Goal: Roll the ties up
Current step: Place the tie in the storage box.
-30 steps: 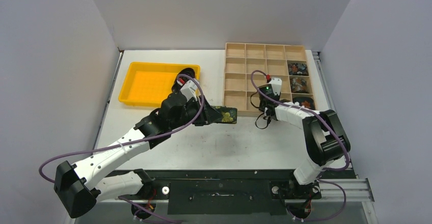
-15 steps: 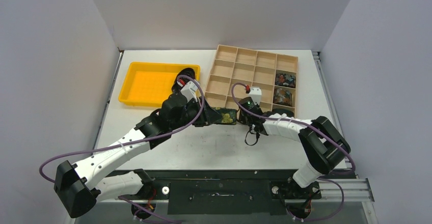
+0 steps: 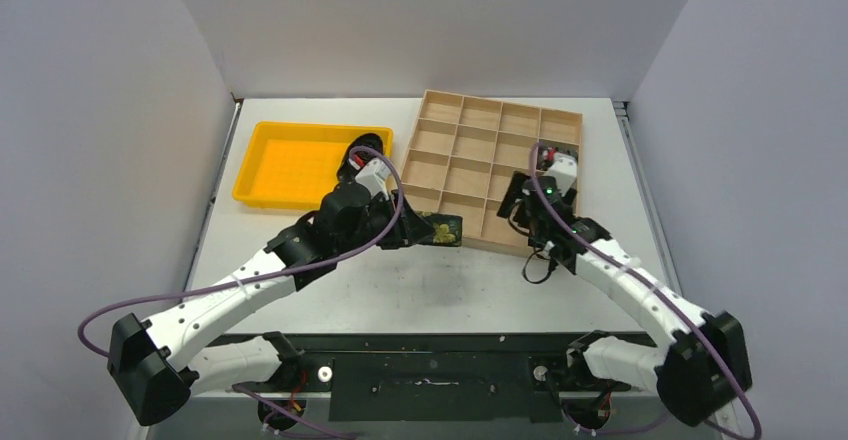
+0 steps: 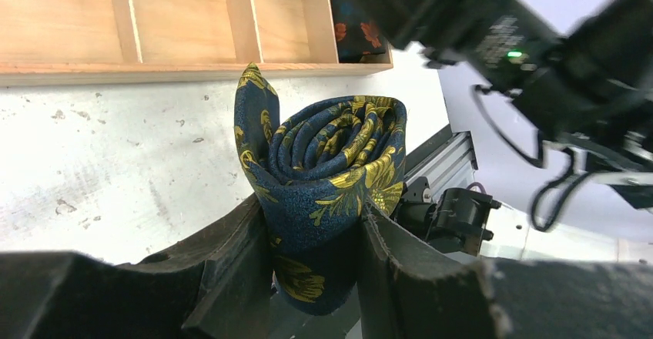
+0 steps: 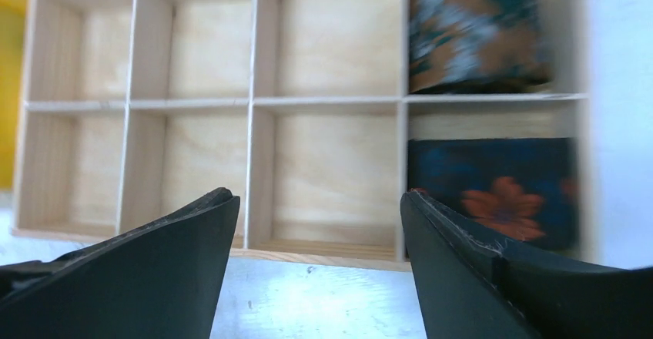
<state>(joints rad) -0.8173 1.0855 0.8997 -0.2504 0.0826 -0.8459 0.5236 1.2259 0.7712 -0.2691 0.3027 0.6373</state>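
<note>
A rolled navy tie (image 4: pixel 331 158) with yellow floral print is pinched between the fingers of my left gripper (image 4: pixel 312 219), which is shut on it. The top view shows this tie (image 3: pixel 445 228) just off the front left corner of the wooden grid tray (image 3: pixel 460 150). My right gripper (image 5: pixel 317 197) stands open and empty over the tray's front edge (image 5: pixel 323 256). Three rolled ties fill cells in the tray's right column: a navy one with an orange flower (image 5: pixel 500 192), a teal-brown one (image 5: pixel 477 31) behind it and another farther back.
A yellow bin (image 3: pixel 300 165) sits at the back left, beside the left arm. The tray lies skewed on the white table (image 3: pixel 440 285), most of its cells empty. The right arm (image 3: pixel 620 275) crosses the tray's right side and hides part of it.
The right gripper dragged the tray leftward, turning it, then opened and moved right toward the tray's right columns. The left gripper has kept still with its tie.
</note>
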